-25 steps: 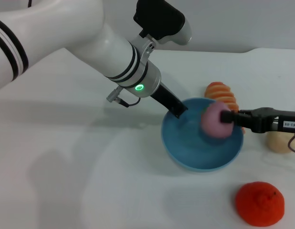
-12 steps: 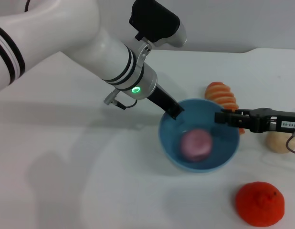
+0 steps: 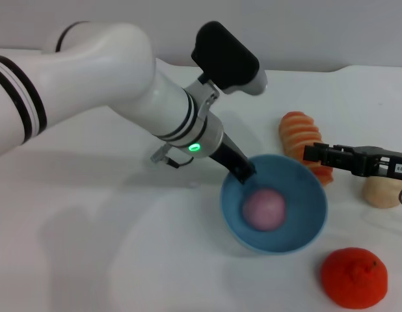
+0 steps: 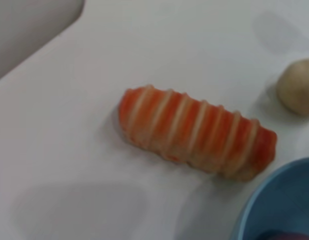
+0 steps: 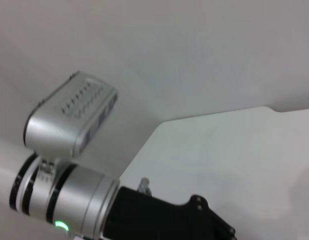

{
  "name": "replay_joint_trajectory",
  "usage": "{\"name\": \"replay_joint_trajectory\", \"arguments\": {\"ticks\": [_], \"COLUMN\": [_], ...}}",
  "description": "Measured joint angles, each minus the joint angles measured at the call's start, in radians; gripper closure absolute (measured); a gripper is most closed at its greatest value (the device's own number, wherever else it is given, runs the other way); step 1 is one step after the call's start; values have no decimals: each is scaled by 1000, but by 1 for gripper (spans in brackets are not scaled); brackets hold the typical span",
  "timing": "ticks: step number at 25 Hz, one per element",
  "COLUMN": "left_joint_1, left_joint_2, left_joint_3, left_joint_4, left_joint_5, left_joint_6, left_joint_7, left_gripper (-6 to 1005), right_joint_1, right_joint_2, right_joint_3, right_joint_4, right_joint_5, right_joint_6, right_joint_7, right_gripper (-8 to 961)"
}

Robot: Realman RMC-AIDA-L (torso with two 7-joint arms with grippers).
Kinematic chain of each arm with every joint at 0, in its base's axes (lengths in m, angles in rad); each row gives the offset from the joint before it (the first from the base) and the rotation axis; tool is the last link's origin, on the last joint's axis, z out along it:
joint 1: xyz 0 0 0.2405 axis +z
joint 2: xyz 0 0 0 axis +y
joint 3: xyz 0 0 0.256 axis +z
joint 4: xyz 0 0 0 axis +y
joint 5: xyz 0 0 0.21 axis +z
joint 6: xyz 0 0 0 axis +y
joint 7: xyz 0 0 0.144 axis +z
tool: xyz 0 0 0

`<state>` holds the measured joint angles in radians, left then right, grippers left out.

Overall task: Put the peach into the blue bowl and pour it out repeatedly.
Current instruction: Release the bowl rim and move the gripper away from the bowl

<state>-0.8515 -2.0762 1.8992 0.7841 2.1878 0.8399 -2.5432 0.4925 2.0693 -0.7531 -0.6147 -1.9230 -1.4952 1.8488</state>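
Note:
The pink-mauve peach (image 3: 264,208) lies loose inside the light blue bowl (image 3: 305,192), which stands on the white table. My left gripper (image 3: 242,171) is shut on the bowl's far left rim, its black finger reaching down over the edge. My right gripper (image 3: 314,154) is open and empty, hovering just above the bowl's far right rim, apart from the peach. The left wrist view shows a piece of the bowl's rim (image 4: 274,200) and a sliver of the peach (image 4: 289,235).
An orange striped toy food (image 3: 300,135) lies just behind the bowl and also shows in the left wrist view (image 4: 194,132). A beige round lump (image 3: 382,192) sits to the right. An orange-red bumpy fruit (image 3: 354,277) sits at the front right.
The right gripper let go of the peach, which dropped into the bowl. The right gripper then drew back to the right. The left arm shifted slightly with the bowl.

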Motion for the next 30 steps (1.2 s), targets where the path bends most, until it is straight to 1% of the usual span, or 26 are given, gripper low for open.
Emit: {"name": "replay_joint_trajectory", "arguments": {"ticks": [1,2,4,10,20,22,23,24,25,28,30], "left_joint_1": [0,0,1,14,12,13,18,28,39,117,171], "left_joint_2": [0,-1,-2,-1,7,8,10,12,14,15,13], "left_joint_3": [0,26,39,42,33,33,32,28,23,-26,-36], "left_joint_4": [0,-1,-2,5,24,35,52,77,100,209,246], "left_joint_5": [0,-5,-10,-15,-6,-5,-5,-5,-4,0,2], "left_joint_6": [0,-10,-18,-53,-58,-60,-68,-83,-98,-237,-377], "left_joint_7": [0,0,-1,-21,-66,-69,-71,-71,-71,-42,-21], "left_gripper": [1000,1000,985,939,862,773,728,684,639,520,441], "right_joint_1": [0,0,0,0,-12,-15,-18,-18,-21,-34,-56], "right_joint_2": [0,0,0,0,0,-1,-1,-1,-1,0,2], "right_joint_3": [0,0,0,0,18,39,76,76,108,200,241], "right_joint_4": [0,0,0,2,4,4,1,1,-2,-8,10], "right_joint_5": [0,0,0,1,1,1,1,1,1,24,92], "right_joint_6": [0,0,0,1,3,4,5,5,4,7,25], "right_joint_7": [0,0,0,-12,-25,-33,-57,-57,-84,-211,-358], "right_gripper": [497,497,497,487,457,451,448,445,441,432,426]}}
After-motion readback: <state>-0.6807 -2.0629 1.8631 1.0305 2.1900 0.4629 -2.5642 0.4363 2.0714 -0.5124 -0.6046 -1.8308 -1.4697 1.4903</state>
